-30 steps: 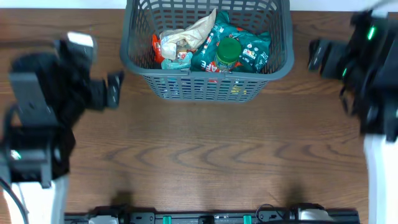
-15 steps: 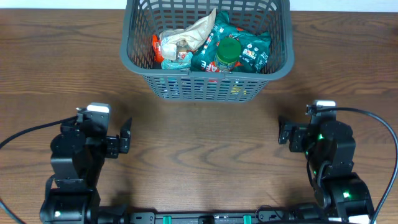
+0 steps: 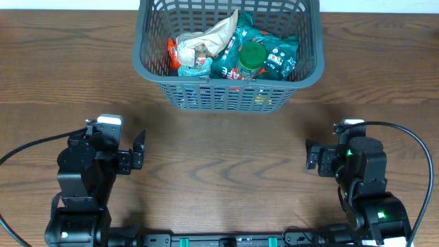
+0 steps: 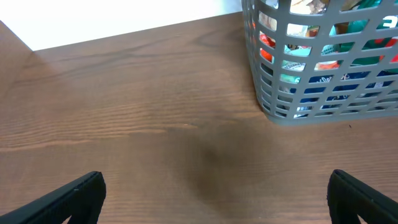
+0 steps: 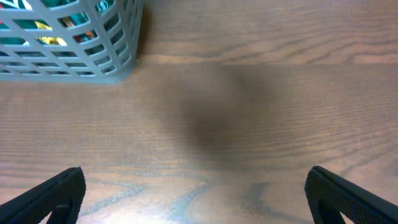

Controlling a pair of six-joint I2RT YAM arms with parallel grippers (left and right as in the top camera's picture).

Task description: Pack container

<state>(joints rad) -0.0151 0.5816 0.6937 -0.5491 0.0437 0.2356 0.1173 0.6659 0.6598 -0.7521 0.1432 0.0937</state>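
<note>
Container point(image 3: 230, 92) sits at the far middle of your desk point(image 3: 219, 171), its back rim cut off by the top of the overhead view. You are looking at a dark grey plastic basket, rectangular with rounded corners. Its walls are a lattice of sideways slots, and its rim flares wider than its base. In the left wrist view its near corner point(image 4: 323, 93) fills the upper right, with colours showing through the slots. In the right wrist view only a lower corner point(image 5: 62, 59) shows, at the upper left.

Your left arm point(image 3: 89, 171) and right arm point(image 3: 360, 171) stand at the near edge, well apart from the basket and from each other. A black cable point(image 3: 27, 154) loops off the left one. Your left jaws are released, both tips spread wide over bare wood and holding nothing. Your right jaws stand the same, spread wide and empty.

Inside the basket, teal packets point(image 3: 278, 51) fill the right half. A crumpled pale bag point(image 3: 214, 38) lies across the left half, leaning on them. A red packet point(image 3: 173, 51) is wedged against the left wall. A round green lid point(image 3: 252, 56) lies among the teal packets.
</note>
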